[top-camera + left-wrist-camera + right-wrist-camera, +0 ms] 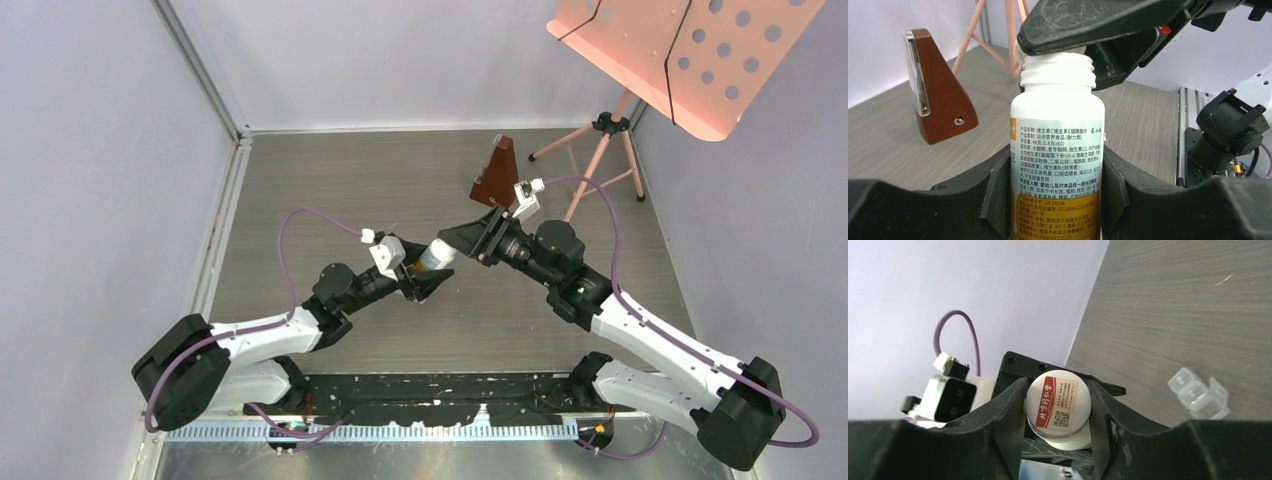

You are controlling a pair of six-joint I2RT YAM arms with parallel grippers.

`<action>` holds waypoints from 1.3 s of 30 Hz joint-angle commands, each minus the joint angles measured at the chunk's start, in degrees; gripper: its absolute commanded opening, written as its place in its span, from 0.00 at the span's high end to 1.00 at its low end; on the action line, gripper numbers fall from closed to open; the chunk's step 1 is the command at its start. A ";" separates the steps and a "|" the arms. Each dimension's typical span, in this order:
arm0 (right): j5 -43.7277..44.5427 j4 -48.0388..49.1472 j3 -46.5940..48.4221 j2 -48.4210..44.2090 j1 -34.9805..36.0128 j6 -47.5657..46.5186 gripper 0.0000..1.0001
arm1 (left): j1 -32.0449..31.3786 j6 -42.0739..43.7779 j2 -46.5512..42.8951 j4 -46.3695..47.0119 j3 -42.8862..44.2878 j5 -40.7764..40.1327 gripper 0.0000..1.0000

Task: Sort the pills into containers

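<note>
Both arms are bolted at the near edge of the desk and lean inward, so that their wrists meet over the middle of the top.

The left gripper [425, 275] comes in from the near left. Its fingers [993, 195] are pressed against both sides of a white pill bottle [1057, 150], pinching the labelled body low down. The bottle is held off the desk, with its neck pointing toward the right arm. The screw threads of its neck show bare just below the cap.

The right gripper [1058, 407] reaches from the near right and meets the bottle's top end. Its two fingers are clamped on the round white cap [1058, 405], whose red and cream sticker faces the wrist camera. The cap sits just clear of the threads.

The container [1199, 394], a small clear strip of square compartments, lies on the grey wood-grain top apart from both grippers, with its lid flaps looking raised. It shows only in the right wrist view, so its place relative to the desk's edges cannot be told.

Beyond the grippers, toward the far edge, stands a brown metronome [497, 175]. At the far right corner is a pink music stand [680, 60] on a tripod.
</note>
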 commanded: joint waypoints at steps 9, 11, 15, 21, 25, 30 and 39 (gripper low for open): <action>-3.62 -5.23 5.33 0.56 -1.88 16.13 0.16 | 0.15 7.26 -5.70 -1.25 -0.37 -0.42 1.00; -1.43 -8.84 7.31 0.57 -1.89 10.95 0.15 | 0.15 7.47 -6.51 -2.51 -0.18 -0.33 1.00; 0.41 -12.21 10.87 0.50 -1.88 -6.96 0.09 | 0.15 7.61 -7.26 -4.33 0.17 -0.49 1.00; -4.63 -12.12 11.47 -0.98 -2.01 -30.24 0.04 | 0.15 7.17 -7.09 -4.96 0.54 -0.12 1.00; -8.36 -18.04 15.29 -0.40 -2.16 -36.70 0.04 | 0.15 6.83 -6.89 -4.91 0.63 -0.15 1.00; -5.25 -24.41 18.16 0.13 -2.19 -39.92 0.04 | 0.15 6.83 -6.94 -5.21 1.06 -0.06 1.00; -7.85 -31.82 24.13 5.07 -2.41 -41.85 0.09 | 0.33 7.10 -6.60 -8.18 2.94 0.35 1.00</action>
